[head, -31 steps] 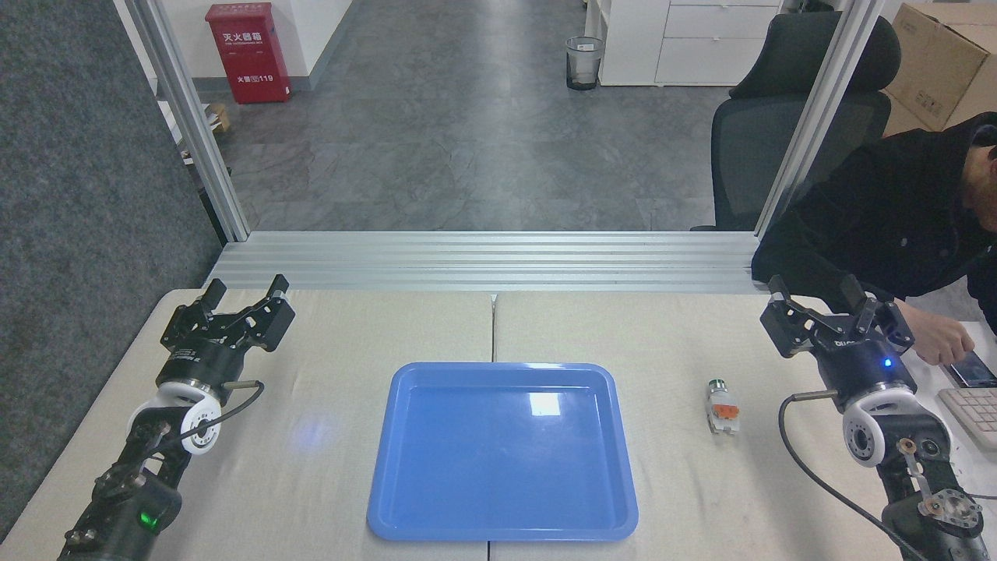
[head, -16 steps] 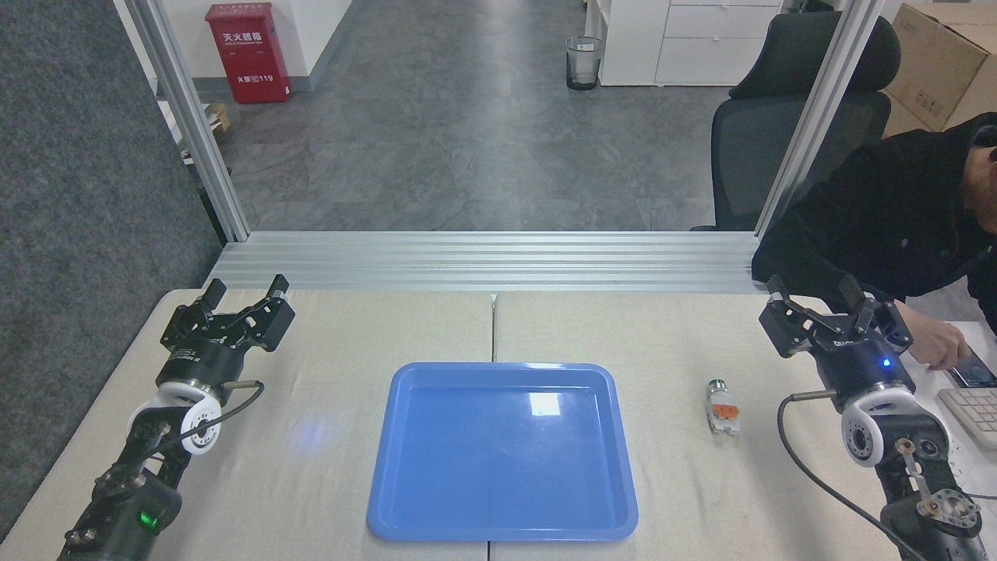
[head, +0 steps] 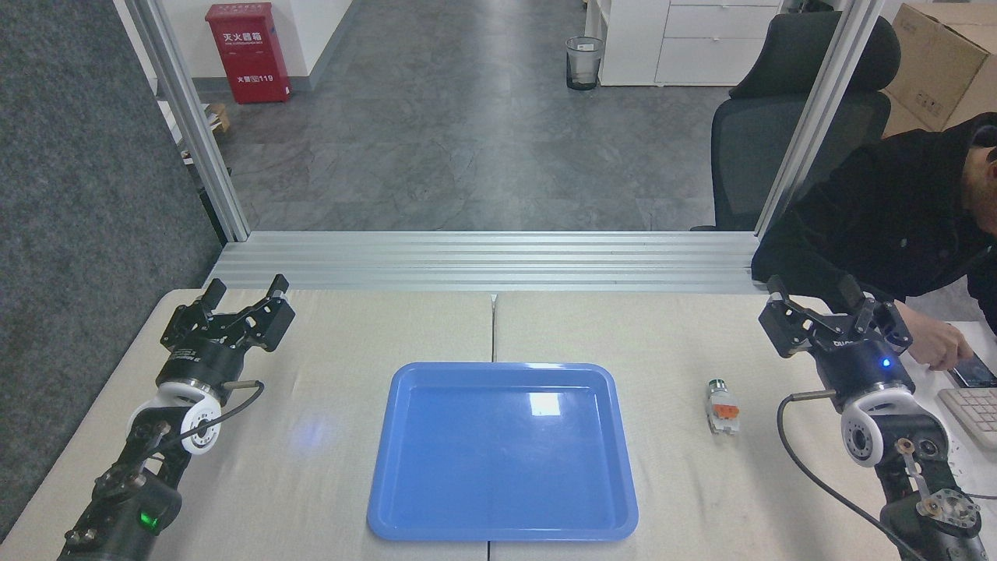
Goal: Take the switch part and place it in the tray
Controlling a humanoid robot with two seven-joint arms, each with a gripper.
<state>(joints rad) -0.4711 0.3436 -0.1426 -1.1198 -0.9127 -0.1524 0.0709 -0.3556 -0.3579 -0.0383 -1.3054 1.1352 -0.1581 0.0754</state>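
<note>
Head view | 1 switch part on table | 1 tray | left pincer apart | right pincer apart

Between my two sets of matt black fingers lies the rectangular blue plastic tray, glossy enough to mirror a ceiling light. It sits on my beige bench, matt and cloth-like in weave. Near my right fingers, the small white plastic switch part has a shiny metal-looking end.

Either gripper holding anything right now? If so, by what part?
Nothing held. Left gripper and right gripper are both open, empty. The small white-and-orange switch part lies on the table.
</note>
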